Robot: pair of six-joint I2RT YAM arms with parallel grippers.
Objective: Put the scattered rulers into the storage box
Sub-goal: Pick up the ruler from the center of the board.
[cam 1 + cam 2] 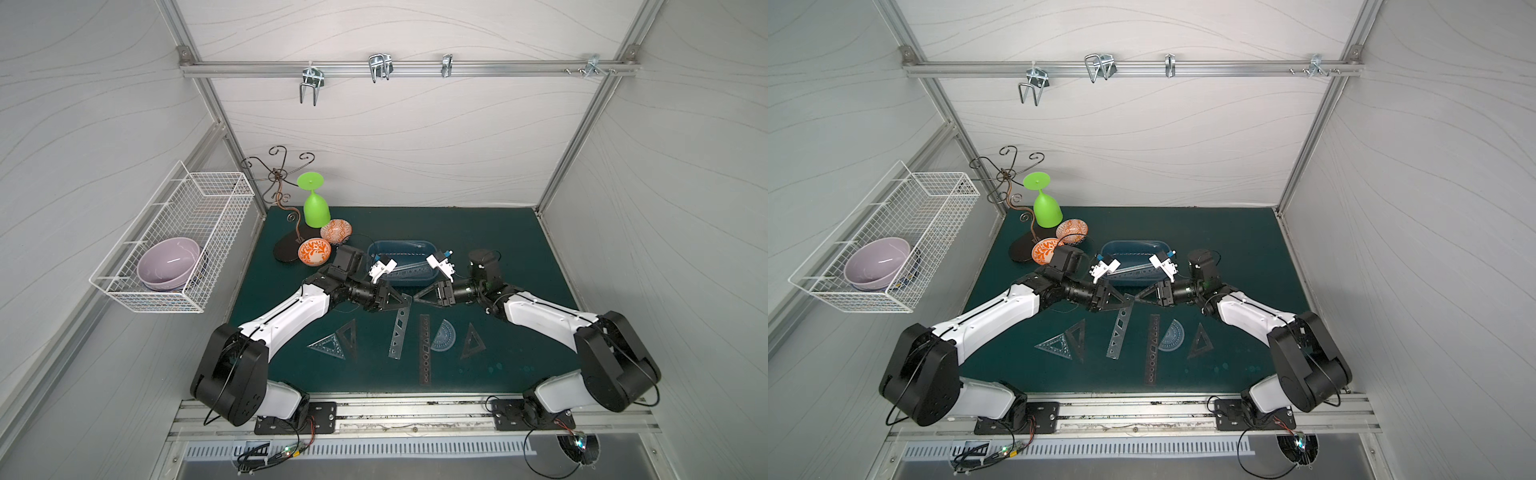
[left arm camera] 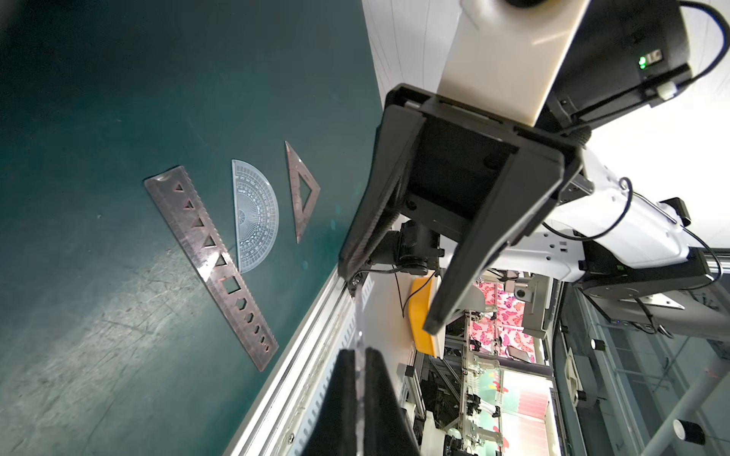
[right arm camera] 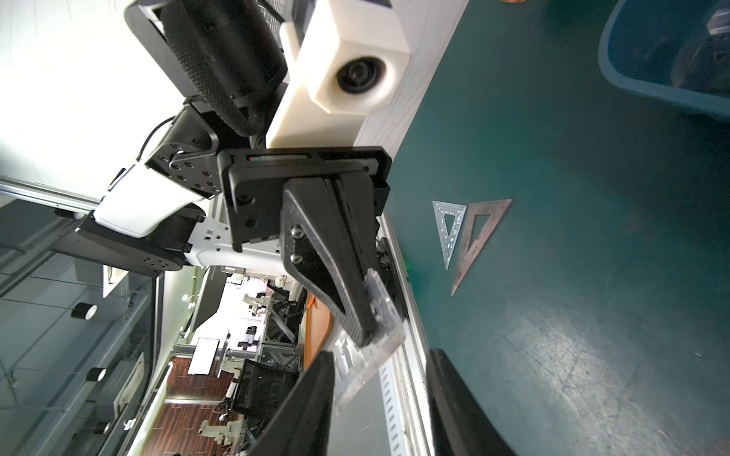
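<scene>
Two orange bowls [image 1: 314,251] beside storage box [image 1: 399,242]

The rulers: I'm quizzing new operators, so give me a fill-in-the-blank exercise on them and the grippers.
The left gripper is ___ on the clear straight ruler.
The right gripper has its jaws ___.
The protractor lies on the mat, outside the ___ storage box.
Missing words: shut; open; blue.

Rulers [image 2: 191,246] clear, smoky plastic, glossy; mat [image 2: 98,118] matt, scuffed; storage box [image 1: 415,281] seemingly plastic.
</scene>
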